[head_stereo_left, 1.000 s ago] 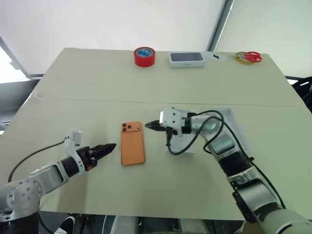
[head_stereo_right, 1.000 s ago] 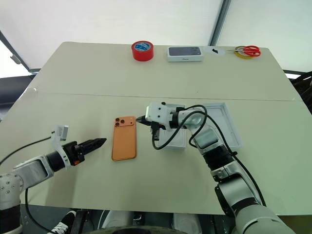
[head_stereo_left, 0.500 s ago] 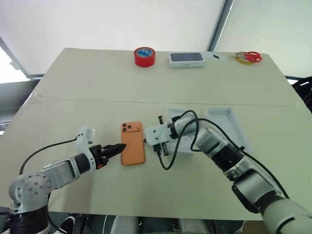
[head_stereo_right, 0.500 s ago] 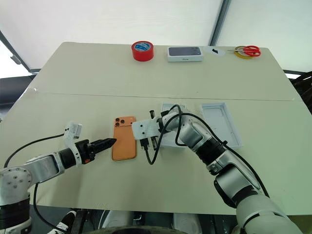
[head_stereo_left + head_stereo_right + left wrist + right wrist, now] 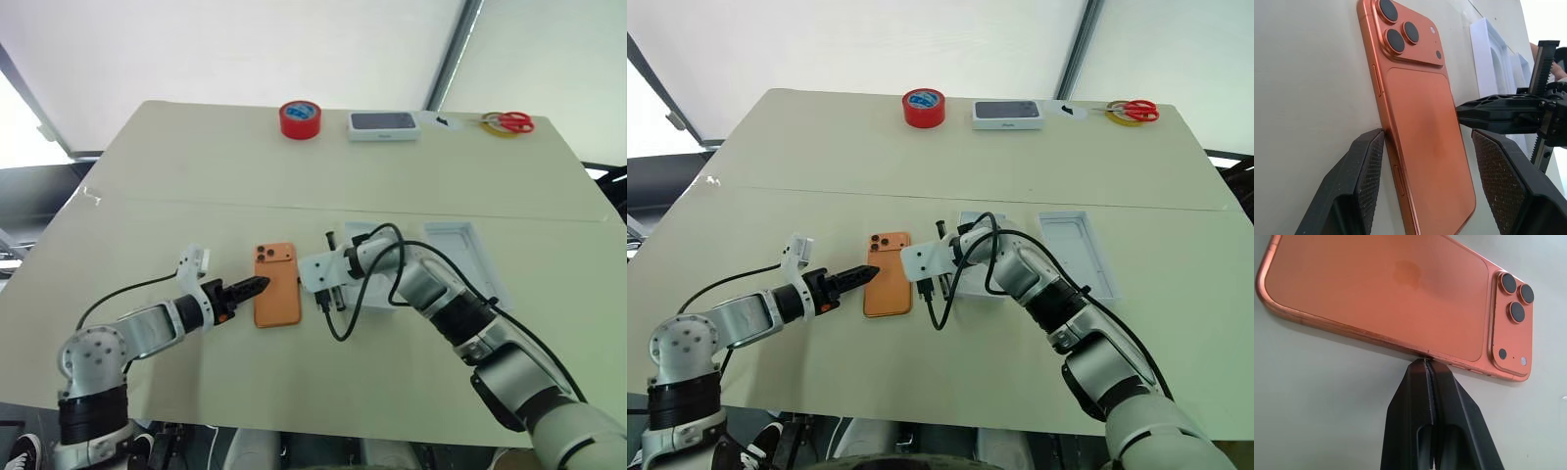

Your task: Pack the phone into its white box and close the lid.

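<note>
The orange phone (image 5: 276, 297) lies flat on the table, lenses up at its far end. My left gripper (image 5: 1427, 133) is open, its fingers at the middle of the phone's left long edge. One of its fingers (image 5: 1359, 186) is close against the phone's long edge. My right gripper (image 5: 1426, 361) is shut, and its tip touches the phone's opposite long edge; it also appears as black fingers (image 5: 1488, 110) in the left wrist view. The white box (image 5: 356, 235) sits just right of the phone, partly hidden by my right arm and cable. The lid (image 5: 460, 257) lies open side up further right.
Along the table's far edge stand a red tape roll (image 5: 300, 118), a white box with a dark picture on top (image 5: 384, 124), and red scissors on a yellow ring (image 5: 506, 121). A black cable loops from my right wrist over the table beside the phone.
My left gripper has moved right until its fingers reach the phone's left long edge. My right gripper has turned and sunk to the phone's right edge. The camera view has shifted slightly.
</note>
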`<state>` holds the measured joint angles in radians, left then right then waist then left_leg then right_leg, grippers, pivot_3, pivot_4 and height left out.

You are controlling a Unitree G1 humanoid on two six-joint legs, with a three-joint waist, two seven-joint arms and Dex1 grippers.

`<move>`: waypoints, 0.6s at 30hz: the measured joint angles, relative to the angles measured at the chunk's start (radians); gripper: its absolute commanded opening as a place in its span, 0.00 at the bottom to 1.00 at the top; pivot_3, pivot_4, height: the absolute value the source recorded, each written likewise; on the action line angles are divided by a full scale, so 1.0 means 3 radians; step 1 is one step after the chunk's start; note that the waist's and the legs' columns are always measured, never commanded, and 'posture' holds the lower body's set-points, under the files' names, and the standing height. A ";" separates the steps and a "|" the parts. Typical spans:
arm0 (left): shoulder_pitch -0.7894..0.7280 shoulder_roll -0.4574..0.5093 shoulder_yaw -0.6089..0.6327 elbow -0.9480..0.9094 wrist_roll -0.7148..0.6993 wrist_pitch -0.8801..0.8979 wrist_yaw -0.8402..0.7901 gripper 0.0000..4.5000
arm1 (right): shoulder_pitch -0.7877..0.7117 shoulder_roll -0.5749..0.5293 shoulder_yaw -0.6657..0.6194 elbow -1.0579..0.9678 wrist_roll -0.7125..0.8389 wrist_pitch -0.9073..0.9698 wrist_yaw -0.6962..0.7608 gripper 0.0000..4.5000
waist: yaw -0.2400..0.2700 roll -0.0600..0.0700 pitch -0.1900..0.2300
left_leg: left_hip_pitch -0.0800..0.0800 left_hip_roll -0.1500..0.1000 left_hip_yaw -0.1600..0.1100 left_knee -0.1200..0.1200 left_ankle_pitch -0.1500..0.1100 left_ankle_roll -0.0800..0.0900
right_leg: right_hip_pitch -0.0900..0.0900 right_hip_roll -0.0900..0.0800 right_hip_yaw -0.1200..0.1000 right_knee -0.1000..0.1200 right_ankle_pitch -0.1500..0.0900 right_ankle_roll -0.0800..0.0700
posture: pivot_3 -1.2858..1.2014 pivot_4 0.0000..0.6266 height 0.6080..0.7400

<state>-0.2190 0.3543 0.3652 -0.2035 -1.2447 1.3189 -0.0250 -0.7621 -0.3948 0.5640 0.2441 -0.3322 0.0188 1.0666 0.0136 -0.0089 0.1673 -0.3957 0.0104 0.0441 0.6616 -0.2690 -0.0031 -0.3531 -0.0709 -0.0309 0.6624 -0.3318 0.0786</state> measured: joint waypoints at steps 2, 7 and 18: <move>-0.0085 -0.0027 -0.0001 0.0046 0.0003 0.0063 0.0061 0.66 | 0.0009 -0.0006 -0.0032 0.0003 -0.0014 0.0020 -0.0005 0.01 | -0.0001 0.0000 0.0000 | 0.0000 -0.0003 0.0000 0.0000 0.0001 -0.0001 | 0.0001 -0.0002 0.0000 0.0000 0.0000 0.0000 | 0.52 0.24 1.00; -0.0276 0.0019 -0.0072 0.0059 0.0108 0.0243 0.0148 0.66 | 0.0029 0.0006 -0.0076 0.0001 -0.0023 0.0065 -0.0006 0.01 | -0.0005 0.0000 0.0000 | 0.0001 -0.0004 0.0000 -0.0002 0.0003 -0.0005 | 0.0002 -0.0002 -0.0001 0.0000 0.0000 0.0000 | 0.52 0.24 1.00; -0.0609 -0.0325 0.0037 0.0176 0.0168 0.0559 0.0547 0.66 | 0.0030 0.0043 -0.0127 0.0057 -0.0061 0.0058 -0.0032 0.01 | -0.0009 -0.0001 0.0000 | 0.0007 -0.0005 0.0000 -0.0004 0.0004 -0.0008 | 0.0010 -0.0002 -0.0001 -0.0001 0.0000 0.0001 | 0.52 0.24 1.00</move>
<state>-0.4015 0.2568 0.3764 -0.1508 -1.1943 1.4867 0.1391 -0.7531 -0.3819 0.5258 0.2611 -0.3506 0.0363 1.0571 0.0110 -0.0093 0.1672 -0.3937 0.0090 0.0441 0.6605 -0.2678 -0.0055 -0.3500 -0.0716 -0.0311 0.6619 -0.3318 0.0789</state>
